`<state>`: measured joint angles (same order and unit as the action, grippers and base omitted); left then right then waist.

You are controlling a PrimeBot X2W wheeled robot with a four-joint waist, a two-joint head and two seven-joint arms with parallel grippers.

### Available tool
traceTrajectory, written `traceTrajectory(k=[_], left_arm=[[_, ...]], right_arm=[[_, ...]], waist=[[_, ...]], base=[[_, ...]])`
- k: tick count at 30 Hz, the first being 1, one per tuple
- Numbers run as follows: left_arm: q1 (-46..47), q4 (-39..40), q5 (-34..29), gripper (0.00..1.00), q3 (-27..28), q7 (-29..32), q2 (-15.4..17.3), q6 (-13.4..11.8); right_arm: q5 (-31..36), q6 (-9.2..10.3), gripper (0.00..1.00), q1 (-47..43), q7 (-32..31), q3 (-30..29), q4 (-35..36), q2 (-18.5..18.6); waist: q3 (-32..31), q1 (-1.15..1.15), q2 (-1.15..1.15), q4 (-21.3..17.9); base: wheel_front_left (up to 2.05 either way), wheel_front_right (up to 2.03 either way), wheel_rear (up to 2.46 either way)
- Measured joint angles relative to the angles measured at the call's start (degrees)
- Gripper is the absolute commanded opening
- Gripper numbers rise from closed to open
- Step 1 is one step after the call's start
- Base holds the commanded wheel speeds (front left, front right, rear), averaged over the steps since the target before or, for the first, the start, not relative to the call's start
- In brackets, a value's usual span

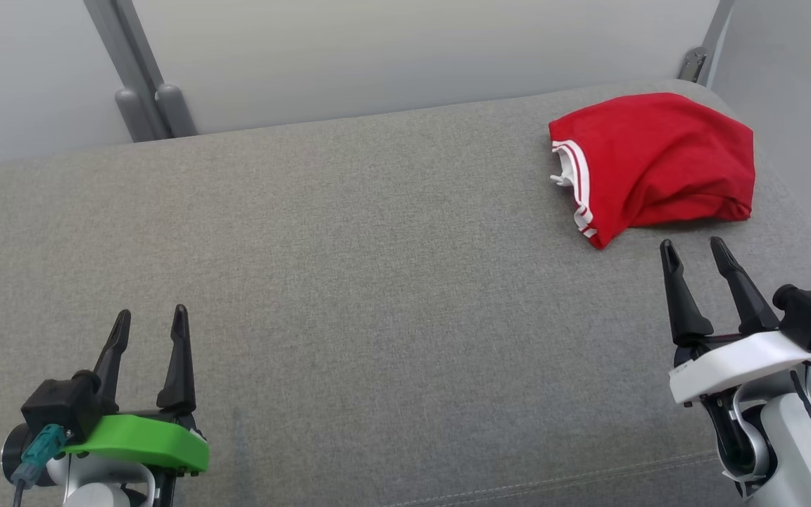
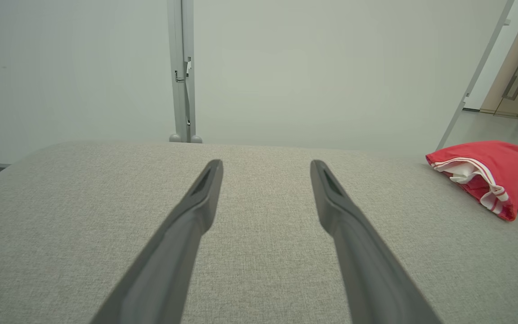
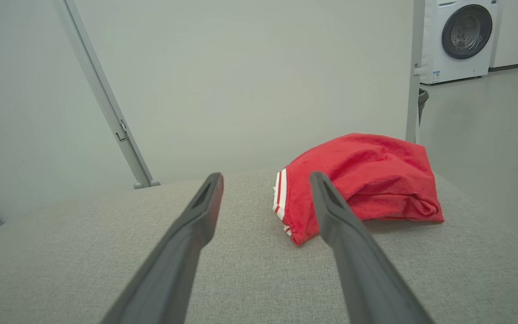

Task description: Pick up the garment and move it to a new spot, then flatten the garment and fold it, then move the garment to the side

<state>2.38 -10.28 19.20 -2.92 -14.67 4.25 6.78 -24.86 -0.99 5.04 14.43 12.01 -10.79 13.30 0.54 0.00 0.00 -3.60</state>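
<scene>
Garment (image 1: 659,165), red with a white-striped band (image 1: 580,184): bunched in a loose heap just ahead of the right gripper (image 1: 694,243), not touching it, near corner pointing back toward the gap between its fingers. Well apart from the left gripper (image 1: 152,313), far off to its right. Looks light, soft and limp; likely sags and opens out once lifted, with nothing to break. Best taken, by the look of it, at that near corner beside the striped band, or on a raised fold on top, pinching through several layers. Both grippers spread wide, holding nothing. Grey padded worktop (image 1: 377,246) under all of it; nothing stands between the right gripper and the cloth. Far ahead of the left gripper, metal frame posts (image 1: 145,98) against pale panels. Far beyond the right gripper, to its right, a washing machine (image 3: 459,40), well clear.
</scene>
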Motion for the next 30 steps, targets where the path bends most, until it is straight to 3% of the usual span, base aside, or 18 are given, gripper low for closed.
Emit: traceTrajectory(k=[11, 12, 23, 30], left_arm=[[0.0, 0.3, 0.0, 1.0, 0.2, 0.0, -0.3, 0.0], [0.0, 0.0, 0.0, 0.0, 0.1, 0.0, -0.3, 0.0], [-1.5, -3.7, 2.6, 0.0, 0.4, 1.3, -1.5, 0.0], [-1.3, -4.5, 8.3, 0.0, 1.7, 3.4, -1.5, 0.0]], right_arm=[[1.3, -0.8, 1.0, -1.3, 0.0, -0.9, 2.1, -0.8], [1.3, -0.9, 0.0, -1.5, 0.0, -0.9, 1.9, -0.9], [-1.3, -0.97, 0.0, -4.1, -0.9, -1.1, -0.7, -2.7], [-6.9, -1.11, 0.0, -4.1, -2.1, -2.3, -1.1, -3.4]], waist=[[0.1, 0.0, 0.0, 0.2], [0.1, 0.0, 0.0, 0.2], [0.0, 0.0, 0.0, 0.4], [0.0, 0.0, 0.0, 0.6]], base=[[0.0, 0.0, 0.0], [0.0, 0.0, 0.0], [0.0, 0.0, 0.0], [0.0, 0.0, 0.0]])
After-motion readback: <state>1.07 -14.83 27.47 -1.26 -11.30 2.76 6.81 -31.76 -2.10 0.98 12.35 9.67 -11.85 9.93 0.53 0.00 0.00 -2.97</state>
